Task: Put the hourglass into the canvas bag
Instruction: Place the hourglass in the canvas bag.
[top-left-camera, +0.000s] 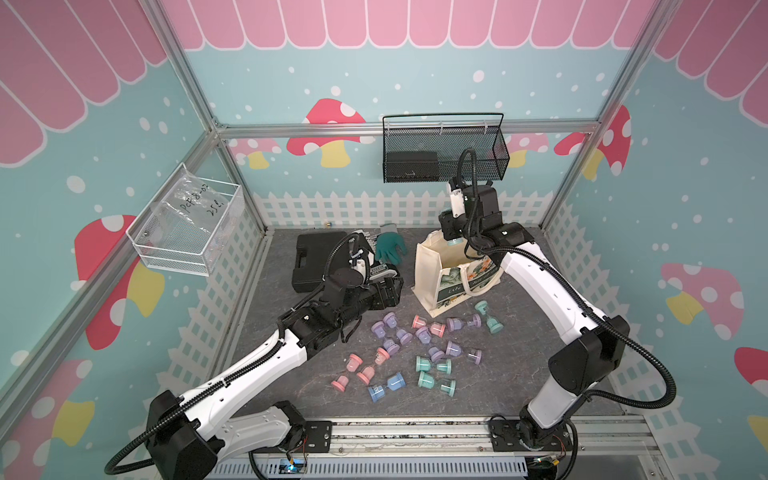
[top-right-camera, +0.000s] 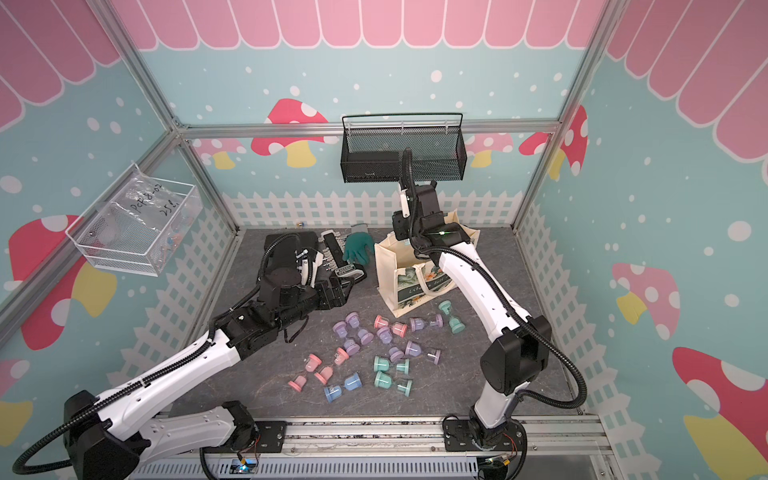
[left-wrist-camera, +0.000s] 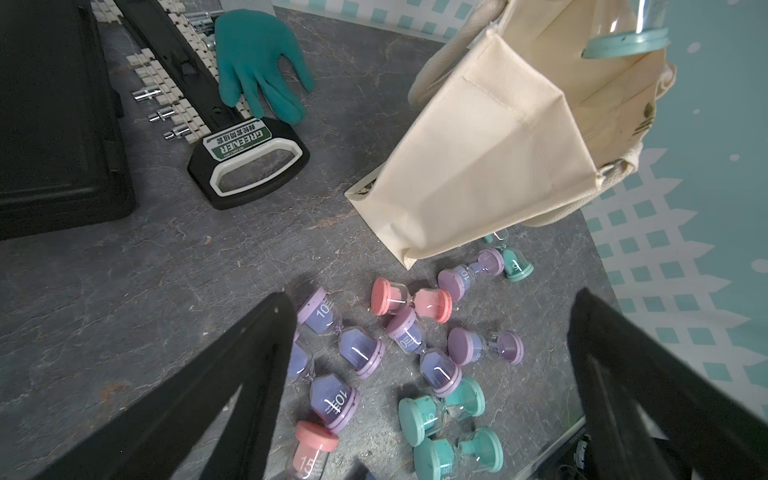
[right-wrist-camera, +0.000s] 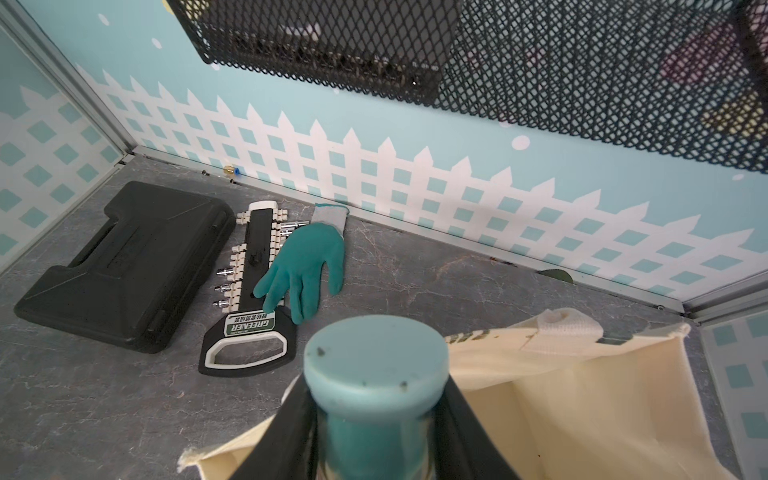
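Hourglass (right-wrist-camera: 376, 374) hangs clamped between right jaws over canvas bag (top-left-camera: 432, 270); left jaws spread.

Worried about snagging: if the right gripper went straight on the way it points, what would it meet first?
Likely the back wall beyond the canvas bag: the right gripper, shut on a teal hourglass, slants forward over the bag. It hangs close to the rim, so depth leaves a clean entry uncertain.

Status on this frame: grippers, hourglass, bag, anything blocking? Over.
Left gripper open, empty, near loose hourglasses. Right gripper shut on teal hourglass, at canvas bag open mouth, not yet released. No obstruction seen there.
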